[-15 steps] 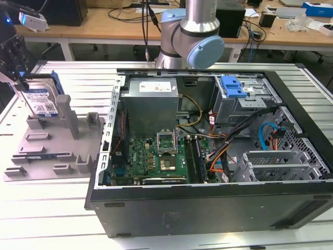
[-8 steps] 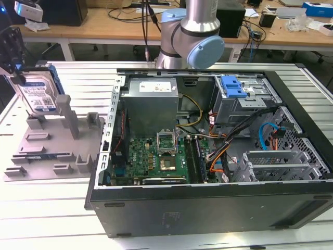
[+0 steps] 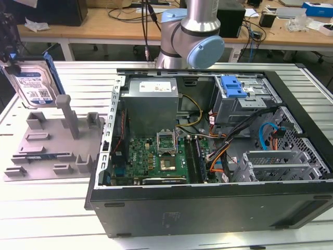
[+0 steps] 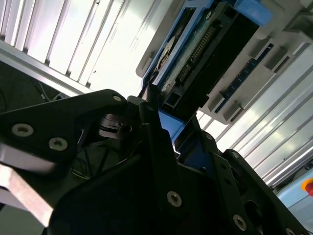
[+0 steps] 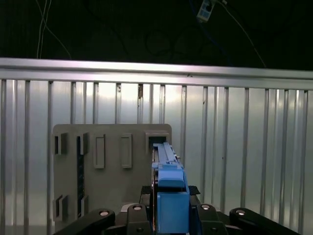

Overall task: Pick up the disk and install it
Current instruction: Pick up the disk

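Both sides of my jaws are pressed onto the disk [image 3: 35, 86]. They pinch it across its thickness at one end, so only that thickness keeps them apart. In the first wrist view the blue edge of the disk [image 5: 170, 193] sits in the middle of the grip. In the second wrist view its dark underside with a row of pins [image 4: 198, 54] runs away from me.

The disk's long axis leads straight out from the jaws and down. It stands on edge, nearly upright and leaning a little, with its labelled face turned toward the exterior view. I have the upper end, and the free end points at the grey holder [image 3: 52, 143] directly beneath, toward a slot [image 5: 156, 141] near one corner of it. I cannot tell whether that lower end touches the slot or hangs just clear of it.

The holder lies flat on the ribbed table [image 3: 47, 213], at the exterior view's left. Just beside it, toward the exterior view's right, the case [image 3: 208, 205] lies on its side with its panel off and the boards and cables bare. The drive cage [image 3: 244, 107], topped by a blue latch [image 3: 232, 86], is in the far part of the case. It is well apart from the disk, across the width of the case. I judge the disk gripped but not yet carried toward the case.
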`<action>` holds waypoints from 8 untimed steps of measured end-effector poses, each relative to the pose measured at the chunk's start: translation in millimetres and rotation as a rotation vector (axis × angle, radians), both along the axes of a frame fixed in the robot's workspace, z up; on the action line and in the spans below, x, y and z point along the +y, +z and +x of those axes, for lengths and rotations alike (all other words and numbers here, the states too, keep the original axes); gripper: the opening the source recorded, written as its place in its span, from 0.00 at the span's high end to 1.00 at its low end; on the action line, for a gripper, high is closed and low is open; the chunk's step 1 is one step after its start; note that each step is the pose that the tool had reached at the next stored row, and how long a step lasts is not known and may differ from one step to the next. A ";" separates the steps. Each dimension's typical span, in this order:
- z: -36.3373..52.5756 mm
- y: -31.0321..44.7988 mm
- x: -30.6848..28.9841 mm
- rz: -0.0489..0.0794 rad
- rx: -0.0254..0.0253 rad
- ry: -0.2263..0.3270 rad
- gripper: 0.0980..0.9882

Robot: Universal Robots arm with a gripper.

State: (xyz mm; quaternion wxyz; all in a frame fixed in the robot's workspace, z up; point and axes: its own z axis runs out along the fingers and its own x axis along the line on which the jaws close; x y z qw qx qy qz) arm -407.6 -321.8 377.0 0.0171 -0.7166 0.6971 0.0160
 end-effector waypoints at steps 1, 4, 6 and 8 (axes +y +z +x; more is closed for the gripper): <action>0.0 5.7 0.0 0.000 -0.0002 0.000 0.70; 0.0 15.6 0.0 0.000 -0.0004 0.000 0.70; 0.0 25.9 0.0 0.001 -0.0007 0.000 0.70; 0.0 33.1 0.0 0.001 -0.0008 0.000 0.70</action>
